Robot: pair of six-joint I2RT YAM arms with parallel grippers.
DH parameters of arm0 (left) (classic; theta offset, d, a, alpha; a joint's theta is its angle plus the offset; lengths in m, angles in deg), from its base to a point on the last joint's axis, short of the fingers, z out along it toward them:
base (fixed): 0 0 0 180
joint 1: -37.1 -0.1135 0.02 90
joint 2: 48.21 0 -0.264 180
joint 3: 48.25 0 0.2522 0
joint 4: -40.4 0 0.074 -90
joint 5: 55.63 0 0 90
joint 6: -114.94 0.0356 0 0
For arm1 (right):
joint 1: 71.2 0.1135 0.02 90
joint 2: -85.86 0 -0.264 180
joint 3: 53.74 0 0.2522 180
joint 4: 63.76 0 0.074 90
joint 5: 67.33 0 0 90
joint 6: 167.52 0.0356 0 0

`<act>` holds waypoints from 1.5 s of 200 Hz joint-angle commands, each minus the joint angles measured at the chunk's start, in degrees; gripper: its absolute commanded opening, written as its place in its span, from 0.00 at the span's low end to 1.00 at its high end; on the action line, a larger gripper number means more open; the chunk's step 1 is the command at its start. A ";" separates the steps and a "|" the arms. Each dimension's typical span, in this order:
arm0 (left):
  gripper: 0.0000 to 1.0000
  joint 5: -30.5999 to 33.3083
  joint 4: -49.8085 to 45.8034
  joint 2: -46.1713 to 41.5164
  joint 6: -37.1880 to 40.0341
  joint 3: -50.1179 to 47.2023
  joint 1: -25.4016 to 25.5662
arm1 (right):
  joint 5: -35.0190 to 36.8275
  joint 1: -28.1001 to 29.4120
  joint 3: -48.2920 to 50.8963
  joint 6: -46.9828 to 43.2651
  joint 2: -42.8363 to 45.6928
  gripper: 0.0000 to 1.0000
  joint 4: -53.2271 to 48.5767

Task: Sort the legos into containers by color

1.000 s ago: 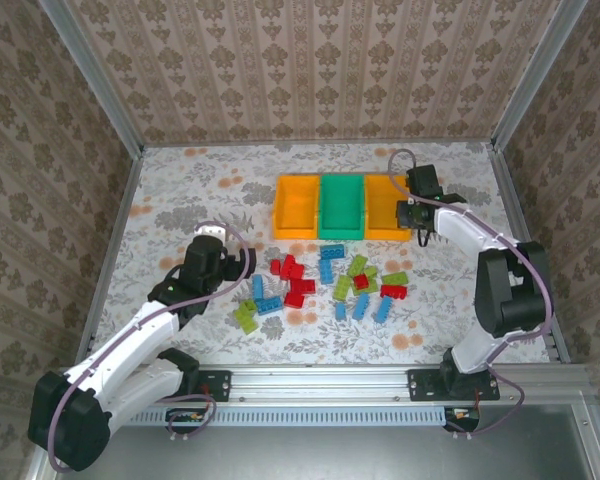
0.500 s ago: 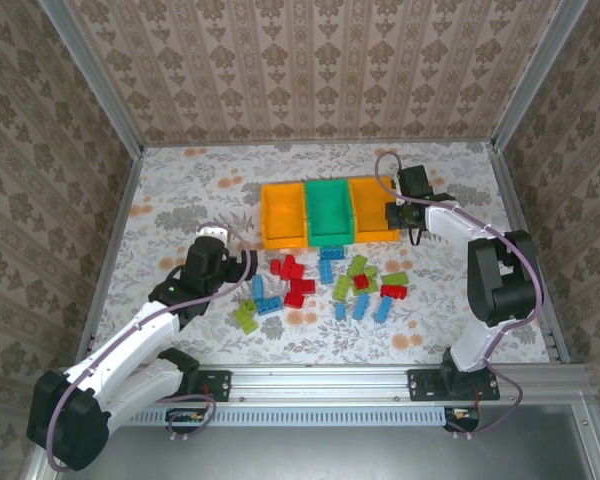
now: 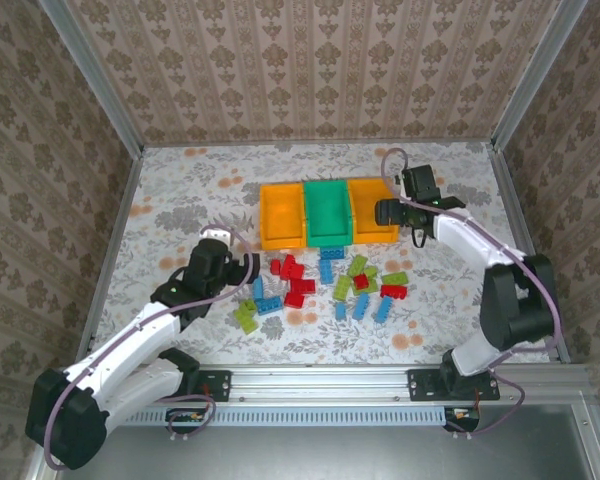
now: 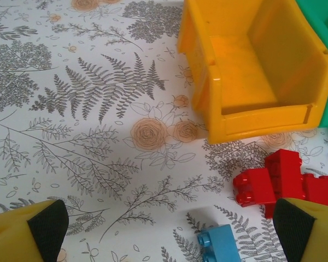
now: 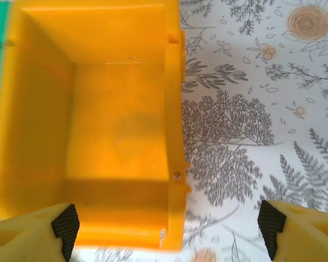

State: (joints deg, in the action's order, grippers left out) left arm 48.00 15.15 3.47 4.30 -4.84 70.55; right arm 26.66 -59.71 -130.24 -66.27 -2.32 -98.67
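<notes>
The left pincer [image 3: 243, 264], jaws spread wide and holding nothing, hovered low over the flowered table [image 3: 170, 200]. The legos [image 3: 325, 280] lay in a loose heap that began just beside it at 3 o'clock in the overhead view. In its wrist view a red brick [image 4: 273, 183] lay at 2 o'clock of the gap between the fingers, long axis roughly 9 to 3. A blue brick [image 4: 218, 246] sat close by at 4 o'clock.

The right pincer [image 3: 388, 212], likewise gaping and empty, straddled the outer wall of the right orange bin [image 5: 174, 109]. That bin ended the row of containers [image 3: 330, 240], which stood at 12 o'clock of the heap with no brick visible inside. From there the heap lay at 7 o'clock, well apart.

The left arm looked the nearer for the next pick. Its jaws lined up with the red brick's length, so a wrist turn seemed likely first.
</notes>
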 commanded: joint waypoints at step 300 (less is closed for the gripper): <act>1.00 10.19 4.54 15.25 10.18 10.69 22.91 | 3.92 25.87 24.90 39.43 9.21 0.35 -14.57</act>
State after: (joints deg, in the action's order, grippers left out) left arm 56.56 19.79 19.23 13.06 3.56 92.95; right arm 28.61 -34.18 -105.89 -27.43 7.21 -113.40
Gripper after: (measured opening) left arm 0.999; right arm 0.399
